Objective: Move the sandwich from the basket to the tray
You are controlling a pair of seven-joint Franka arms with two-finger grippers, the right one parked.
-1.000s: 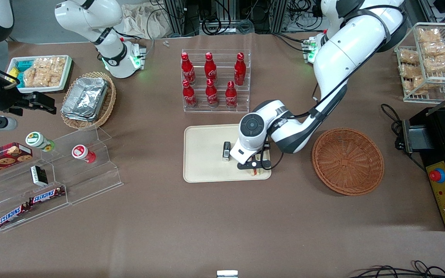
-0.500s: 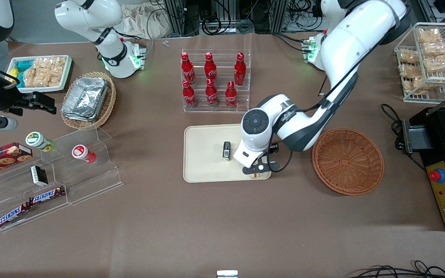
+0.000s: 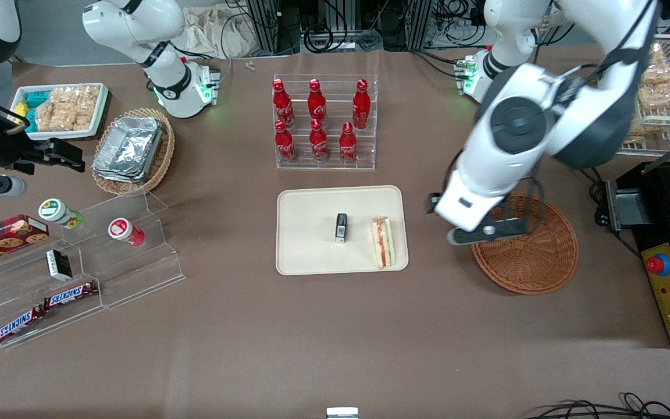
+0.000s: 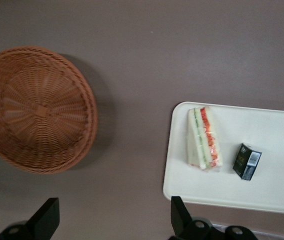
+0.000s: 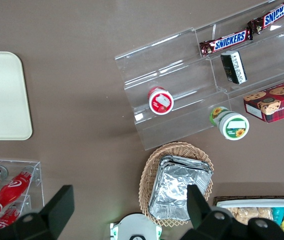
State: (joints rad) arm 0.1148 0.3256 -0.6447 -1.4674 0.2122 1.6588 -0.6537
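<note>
The sandwich (image 3: 383, 242) lies on the tray (image 3: 312, 203) beside a small dark box (image 3: 341, 227), so the job looks done, while the gripper (image 3: 482, 232), fingers spread and empty, hangs above the basket (image 3: 535, 262) rim.

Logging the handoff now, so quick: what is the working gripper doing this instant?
Gripper: open, holding nothing, raised over the table between the basket and the tray. The sandwich lies on the tray.
</note>
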